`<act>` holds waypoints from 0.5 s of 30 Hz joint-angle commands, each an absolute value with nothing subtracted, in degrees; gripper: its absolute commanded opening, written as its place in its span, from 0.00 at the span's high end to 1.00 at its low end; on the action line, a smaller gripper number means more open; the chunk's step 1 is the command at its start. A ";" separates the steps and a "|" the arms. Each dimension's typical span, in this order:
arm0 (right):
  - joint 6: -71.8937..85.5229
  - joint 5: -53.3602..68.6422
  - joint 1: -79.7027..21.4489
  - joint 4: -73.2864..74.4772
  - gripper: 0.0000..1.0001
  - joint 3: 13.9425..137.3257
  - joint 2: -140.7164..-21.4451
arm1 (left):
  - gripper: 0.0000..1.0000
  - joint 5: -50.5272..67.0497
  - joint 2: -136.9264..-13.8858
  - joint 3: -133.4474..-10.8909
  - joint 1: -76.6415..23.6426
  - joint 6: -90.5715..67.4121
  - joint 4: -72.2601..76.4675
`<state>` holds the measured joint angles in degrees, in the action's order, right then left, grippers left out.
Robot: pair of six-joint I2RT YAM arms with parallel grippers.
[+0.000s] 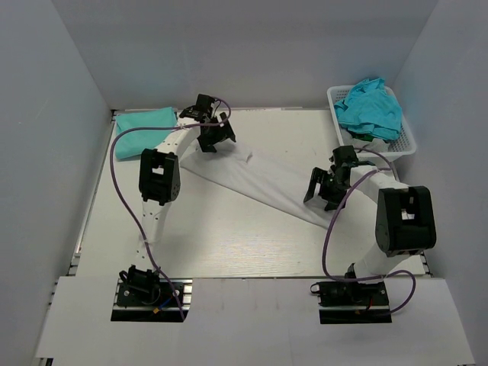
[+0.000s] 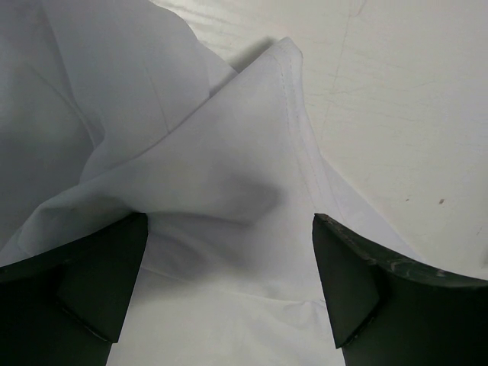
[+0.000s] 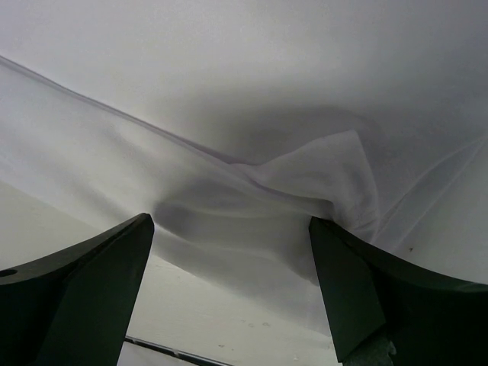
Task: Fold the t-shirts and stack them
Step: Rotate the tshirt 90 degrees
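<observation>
White cotton runs in a long diagonal band across the desk (image 1: pixel 229 244). It is the white t-shirt (image 1: pixel 259 183), which lies stretched from the far left toward the near right with one end under each set of jaws. The left jaws stand wide open over the far end. There the wrist view shows a hemmed corner (image 2: pixel 286 69) of the shirt lying loosely rumpled between the fingers, pinched by neither. The right jaws are likewise spread wide and grip nothing. Below them the shirt lies fairly smooth, with a small bunched peak (image 3: pixel 335 164) close to one finger. Drawn out like this, the shirt seems laid flat as a start for folding, which looks not yet begun. In the far left corner a teal t-shirt (image 1: pixel 145 120) rests folded flat, probably the base of the stack. At the far right a white lattice basket (image 1: pixel 332 95) holds a crumpled heap of teal t-shirts (image 1: pixel 372 107), apparently those yet to be folded.
</observation>
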<state>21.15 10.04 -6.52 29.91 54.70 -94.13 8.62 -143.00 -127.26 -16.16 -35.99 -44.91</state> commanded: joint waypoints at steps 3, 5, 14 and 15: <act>18.90 8.07 -9.14 28.39 0.10 46.86 -93.36 | 0.00 10.62 -149.67 -129.89 -15.29 -37.52 -40.18; 18.81 10.80 -12.90 27.78 0.10 43.16 -90.27 | 0.00 16.77 -152.57 -133.31 -15.29 -39.01 -37.19; 13.90 21.44 -42.16 29.62 0.10 54.90 -98.85 | 0.00 23.30 -158.29 -138.78 -19.68 -49.21 -16.01; 9.97 22.14 -44.88 31.62 0.10 58.06 -101.49 | 0.00 22.42 -158.81 -138.78 -19.69 -49.91 -14.60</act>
